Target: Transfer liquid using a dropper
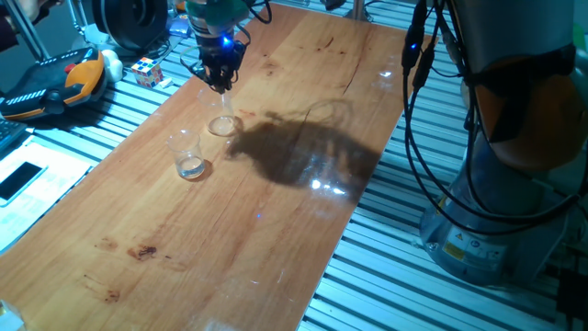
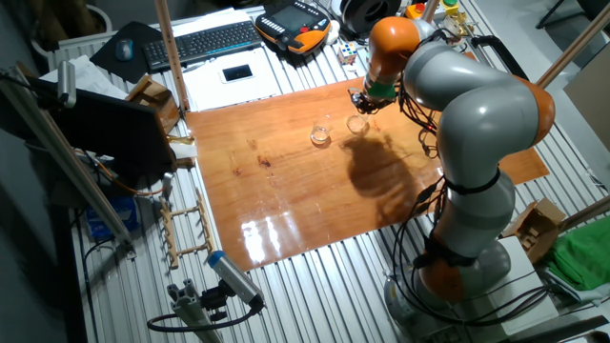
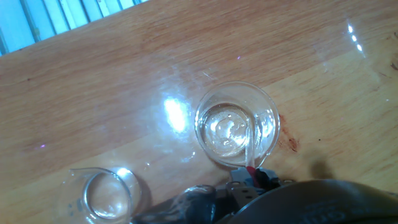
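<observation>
Two glasses mid-frame; gripper (image 3: 252,177) clamped on dropper (image 3: 251,144), tip dipped in liquid (image 3: 225,132) of cup (image 3: 272,118). Tumbler (image 3: 106,198) lower left, transfer apparently pending.

Hand view: I see the gripper (image 3: 249,186) cut off by the bottom edge, jaw state unreadable. Tumbler (image 3: 102,196) cropped at the lower left. In one of the fixed views the dropper (image 3: 250,146) is too small to resolve; liquid (image 3: 227,130) level indistinct.

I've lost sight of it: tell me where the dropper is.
In the hand view the dropper hangs from the gripper, its tip inside the clear glass cup, right of the tumbler.
</observation>
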`<state>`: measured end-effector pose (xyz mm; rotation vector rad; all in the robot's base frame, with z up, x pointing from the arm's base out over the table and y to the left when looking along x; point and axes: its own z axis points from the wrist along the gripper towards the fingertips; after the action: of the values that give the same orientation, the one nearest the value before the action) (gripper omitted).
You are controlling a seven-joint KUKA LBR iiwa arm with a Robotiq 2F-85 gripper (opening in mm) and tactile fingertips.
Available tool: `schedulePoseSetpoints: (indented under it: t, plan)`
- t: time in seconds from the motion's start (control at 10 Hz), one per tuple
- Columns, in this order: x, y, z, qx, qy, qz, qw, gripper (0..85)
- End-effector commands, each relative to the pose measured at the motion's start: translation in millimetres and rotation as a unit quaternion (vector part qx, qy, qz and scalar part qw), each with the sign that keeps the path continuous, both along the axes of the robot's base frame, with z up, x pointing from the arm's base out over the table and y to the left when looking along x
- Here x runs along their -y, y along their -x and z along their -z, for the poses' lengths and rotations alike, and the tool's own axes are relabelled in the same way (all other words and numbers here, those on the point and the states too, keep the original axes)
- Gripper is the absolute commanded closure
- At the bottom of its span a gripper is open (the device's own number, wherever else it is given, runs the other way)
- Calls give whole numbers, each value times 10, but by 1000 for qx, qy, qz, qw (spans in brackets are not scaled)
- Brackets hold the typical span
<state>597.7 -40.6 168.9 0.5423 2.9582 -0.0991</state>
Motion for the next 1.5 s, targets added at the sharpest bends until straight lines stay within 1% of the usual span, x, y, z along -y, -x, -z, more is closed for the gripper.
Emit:
schedulePoseSetpoints:
  t: [0.0, 0.6, 0.8, 0.9, 1.0, 1.4]
  plan:
    - [-9, -4, -16, -1, 1, 0, 1000, 703]
    - [-81, 7, -150, -3, 8, 2, 1000, 707]
    - [-88, 5, -154, -3, 8, 2, 1000, 707]
    - [-92, 1, -152, -3, 9, 1, 1000, 697]
    - [-92, -7, -137, -3, 9, 1, 1000, 667]
    - [-91, -36, -75, -4, 6, 1, 1000, 667]
